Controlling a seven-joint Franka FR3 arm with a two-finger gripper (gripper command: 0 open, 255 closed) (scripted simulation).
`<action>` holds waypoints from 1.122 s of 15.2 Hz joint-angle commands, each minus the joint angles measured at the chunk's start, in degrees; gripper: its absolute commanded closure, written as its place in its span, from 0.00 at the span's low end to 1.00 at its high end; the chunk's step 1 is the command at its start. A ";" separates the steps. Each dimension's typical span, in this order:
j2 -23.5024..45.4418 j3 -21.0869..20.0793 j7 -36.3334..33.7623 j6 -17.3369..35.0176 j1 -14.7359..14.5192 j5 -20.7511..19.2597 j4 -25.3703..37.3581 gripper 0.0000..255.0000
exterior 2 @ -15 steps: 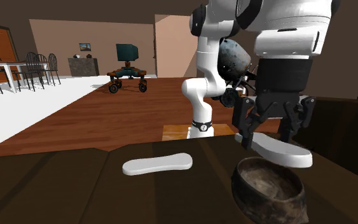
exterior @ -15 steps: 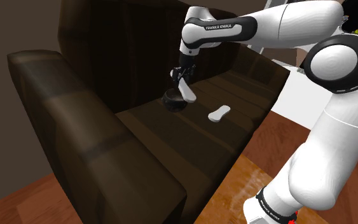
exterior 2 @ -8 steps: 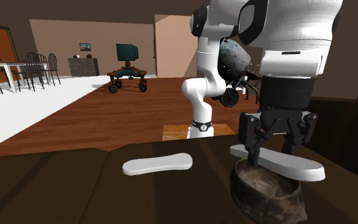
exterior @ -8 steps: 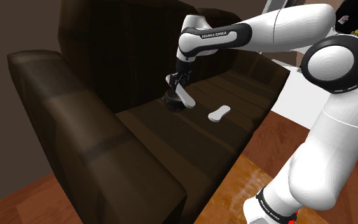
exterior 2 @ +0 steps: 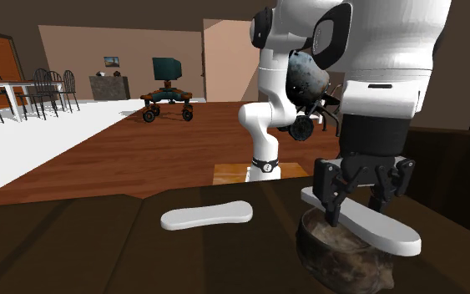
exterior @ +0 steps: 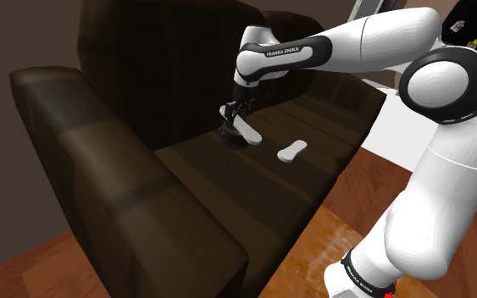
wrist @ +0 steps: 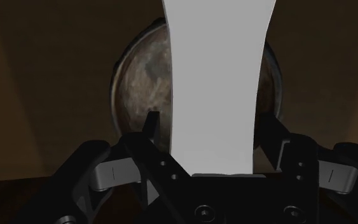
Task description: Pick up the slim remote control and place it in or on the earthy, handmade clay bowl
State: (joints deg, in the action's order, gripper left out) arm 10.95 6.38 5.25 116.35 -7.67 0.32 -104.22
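Looking at the claw, it's clamped on a white remote, one finger on each long side, and the wrist view backs that up with the remote running straight out between them. The remote lies flat across the top of a rough brown bowl, resting on the rim or just above it; I can't tell which. Its far end sticks out past the rim toward four o'clock. The bowl sits on a dark brown sofa seat.

A second white remote lies at about nine o'clock from the bowl, well apart.

My worry is that the remote is longer than the bowl is wide. If the claw lets go off-centre, it could seesaw off the rim. Pushing lower might also tip the bowl over.
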 commanded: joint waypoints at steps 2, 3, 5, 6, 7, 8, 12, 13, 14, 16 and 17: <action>-0.01 0.00 0.00 0.02 0.00 0.00 -0.01 0.00; -0.01 0.00 0.00 0.02 0.00 0.00 -0.02 0.00; -0.01 0.00 0.00 0.02 0.00 0.00 -0.02 0.00; -0.01 0.00 0.00 0.02 0.00 0.00 -0.02 0.00; -0.01 0.00 0.00 0.02 0.00 0.00 -0.02 0.00; -0.56 0.01 -0.05 -1.75 -0.03 -0.07 1.21 0.00; -1.73 0.01 -0.14 -6.78 -0.09 -0.21 5.08 0.00; -1.73 0.01 -0.14 -6.77 -0.09 -0.22 5.07 0.00; -1.73 0.01 -0.14 -6.78 -0.09 -0.21 5.08 0.00; -1.73 0.01 -0.14 -6.78 -0.09 -0.21 5.08 0.00; -1.73 0.01 -0.14 -6.78 -0.09 -0.21 5.08 0.00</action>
State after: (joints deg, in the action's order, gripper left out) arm 9.23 6.39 5.11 109.60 -7.76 0.10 -99.15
